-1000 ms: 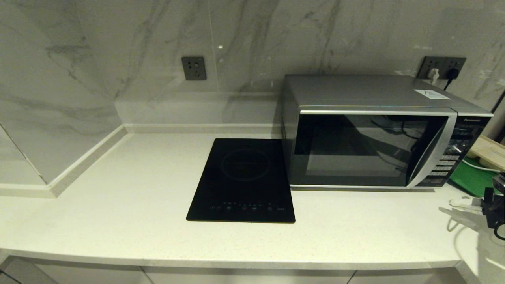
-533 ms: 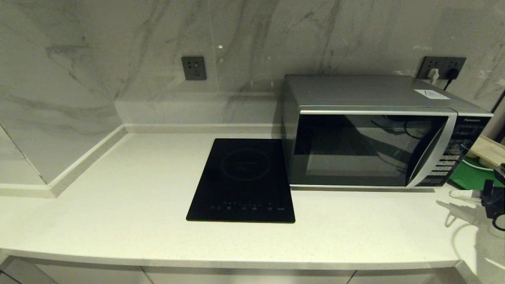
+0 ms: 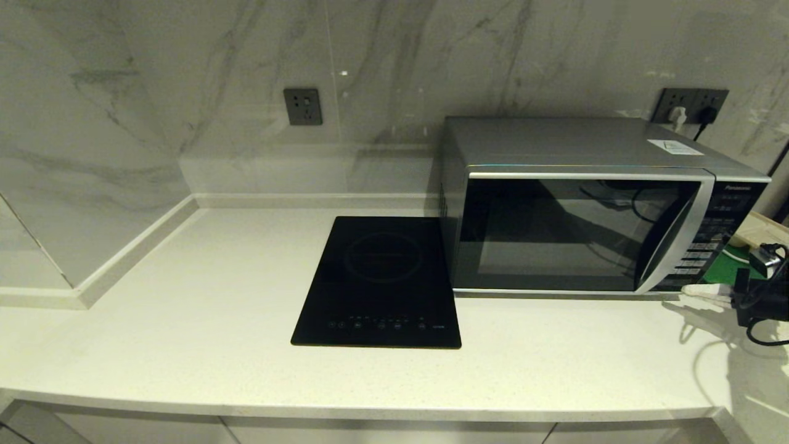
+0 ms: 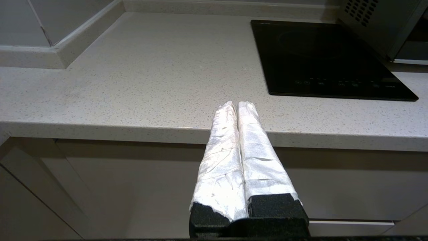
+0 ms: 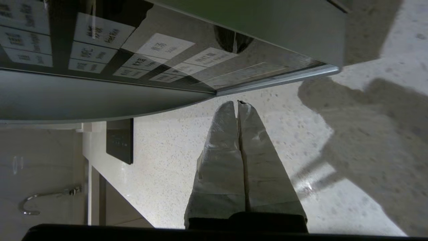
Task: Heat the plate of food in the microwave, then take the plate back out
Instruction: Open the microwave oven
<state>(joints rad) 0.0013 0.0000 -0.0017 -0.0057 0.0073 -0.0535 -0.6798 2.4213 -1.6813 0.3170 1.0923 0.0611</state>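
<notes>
Honestly this looks like the very start, or a wait in the middle. The microwave [image 3: 579,209] sits on the counter [image 3: 185,320] with its door shut, right beside the black induction hob [image 3: 379,280]. Can't tell if the plate of food is inside: the glass door [image 3: 567,234] is dark and only shows reflections, and no plate shows anywhere on the counter. So heating and taking it back out both look left to do, as far as I can judge.

The right gripper [image 3: 699,291] comes in low at the microwave's bottom right corner, just under the keypad [image 5: 93,43], fingers pressed together and empty. My guess is it's going for a button or the handle [image 3: 675,237].

The left gripper [image 4: 237,107] is parked at the counter's front edge, fingers pressed together too.

A green tray [image 3: 733,268] past the microwave is mostly cut off.
</notes>
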